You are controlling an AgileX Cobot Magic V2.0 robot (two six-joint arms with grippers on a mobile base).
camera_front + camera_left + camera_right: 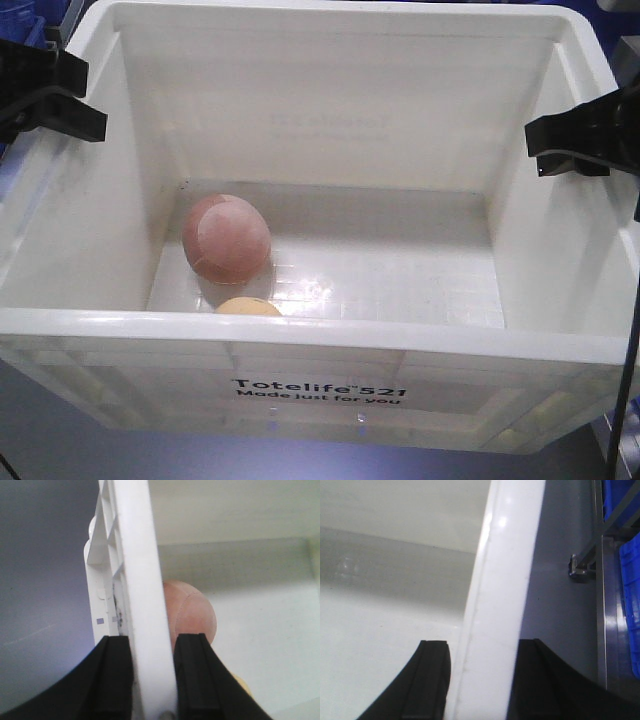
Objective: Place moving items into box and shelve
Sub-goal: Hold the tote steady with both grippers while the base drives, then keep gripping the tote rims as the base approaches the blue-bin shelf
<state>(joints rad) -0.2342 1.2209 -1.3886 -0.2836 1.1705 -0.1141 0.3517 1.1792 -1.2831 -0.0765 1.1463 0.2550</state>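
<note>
Grey surface (pixel 90 452) beneath "Totelife 521" box (pixel 330 336)

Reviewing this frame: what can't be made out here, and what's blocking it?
- Front view: the crate's near rim hides the lower part of the yellow object, so its shape is unclear.
- Left wrist view: the rim and left gripper cover the ball's left and lower sides.
- Right wrist view: the right gripper straddles the rim; both items are out of frame.
- Front view: the far-wall embossing is too faint to read.
</note>
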